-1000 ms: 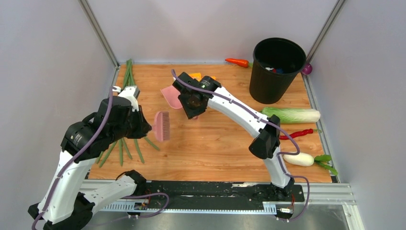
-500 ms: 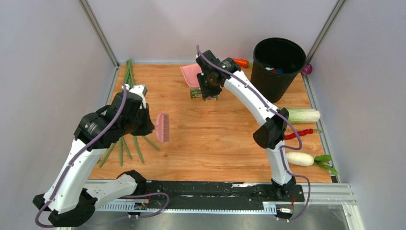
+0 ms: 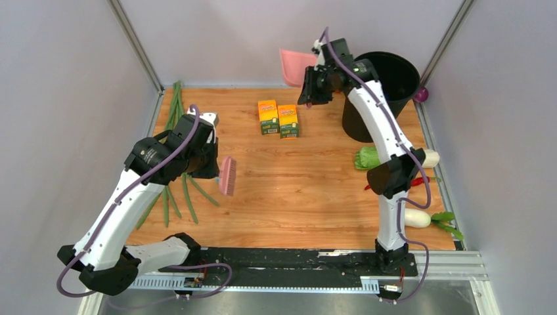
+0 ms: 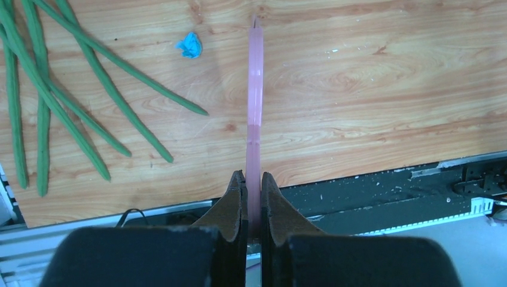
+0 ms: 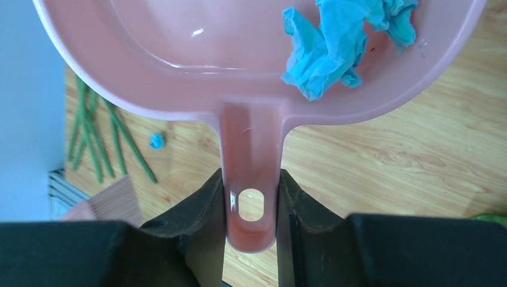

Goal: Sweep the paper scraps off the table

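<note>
Several paper scraps point(image 5: 335, 54) ride loose in the pink dustpan point(image 5: 179, 72), whose handle the right gripper point(image 5: 251, 197) pinches up beside the black bin point(image 3: 402, 82), so, I judge, tipping short of the rim could spill them back onto the table point(image 3: 315, 190). One more scrap point(image 4: 189, 45) lies near the green beans point(image 4: 89, 89), and the left gripper point(image 4: 253, 185), clamped on the pink brush point(image 4: 255, 89), could flick it under them. The two yellow-orange boxes point(image 3: 268, 117) carry print too small to read.
</note>
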`<state>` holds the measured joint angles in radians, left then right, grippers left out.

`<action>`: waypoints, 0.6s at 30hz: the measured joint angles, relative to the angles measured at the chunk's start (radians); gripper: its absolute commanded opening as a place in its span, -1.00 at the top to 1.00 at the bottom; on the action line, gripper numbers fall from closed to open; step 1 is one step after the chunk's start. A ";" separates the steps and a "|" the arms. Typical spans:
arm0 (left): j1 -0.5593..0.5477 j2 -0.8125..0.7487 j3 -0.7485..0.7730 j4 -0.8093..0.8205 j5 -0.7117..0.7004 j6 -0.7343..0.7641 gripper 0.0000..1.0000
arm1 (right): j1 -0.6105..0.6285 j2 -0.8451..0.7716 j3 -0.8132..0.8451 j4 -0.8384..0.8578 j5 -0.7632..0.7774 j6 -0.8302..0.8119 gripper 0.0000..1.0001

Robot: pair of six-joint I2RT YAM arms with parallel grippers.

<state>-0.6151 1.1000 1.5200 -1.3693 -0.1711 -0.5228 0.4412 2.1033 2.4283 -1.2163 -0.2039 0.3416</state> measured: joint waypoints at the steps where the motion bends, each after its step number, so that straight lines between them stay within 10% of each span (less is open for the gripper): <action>1: 0.000 0.006 0.000 0.000 0.005 0.003 1.00 | -0.021 -0.018 0.000 0.012 -0.023 0.006 1.00; 18: 0.000 0.018 -0.008 0.020 0.058 0.003 1.00 | -0.311 -0.123 -0.051 0.110 -0.317 0.069 1.00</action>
<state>-0.6151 1.1179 1.5116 -1.3495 -0.1127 -0.5201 0.1299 1.9800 2.3768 -1.1061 -0.5205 0.4107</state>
